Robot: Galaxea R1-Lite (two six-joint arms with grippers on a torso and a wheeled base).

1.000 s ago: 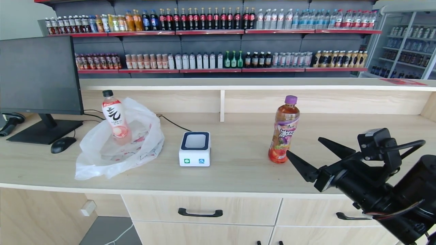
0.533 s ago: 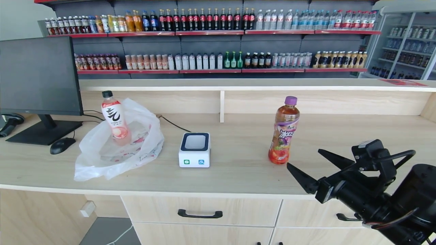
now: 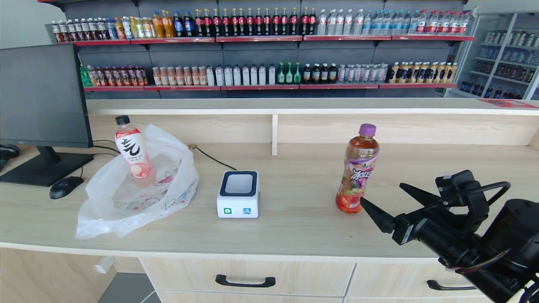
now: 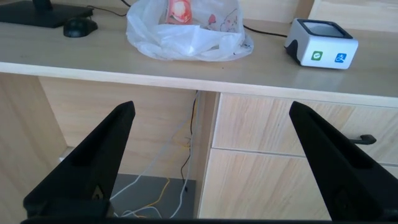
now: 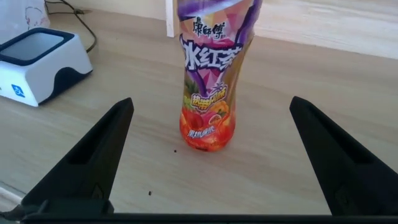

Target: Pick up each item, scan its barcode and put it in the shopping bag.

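Note:
An orange drink bottle (image 3: 357,169) with a purple cap stands upright on the counter right of centre; its lower half (image 5: 211,93) faces my right gripper. My right gripper (image 3: 389,202) (image 5: 211,165) is open, just in front and to the right of that bottle, not touching it. A pink drink bottle (image 3: 132,152) with a black cap stands inside the white shopping bag (image 3: 126,198) on the left. The white barcode scanner (image 3: 238,193) sits between bag and orange bottle. My left gripper (image 4: 211,168) is open below counter height, facing the cabinet front, with bag (image 4: 186,37) and scanner (image 4: 323,43) above.
A monitor (image 3: 40,97) and a mouse (image 3: 65,187) stand at the far left of the counter. A raised wooden ledge (image 3: 294,126) runs along the back, with drink shelves (image 3: 252,40) behind. Drawers with black handles (image 3: 245,281) lie below the counter edge.
The head view has shifted, moving the counter scene slightly down. My right gripper has dropped lower and stays close to the orange bottle. Nothing on the counter moved.

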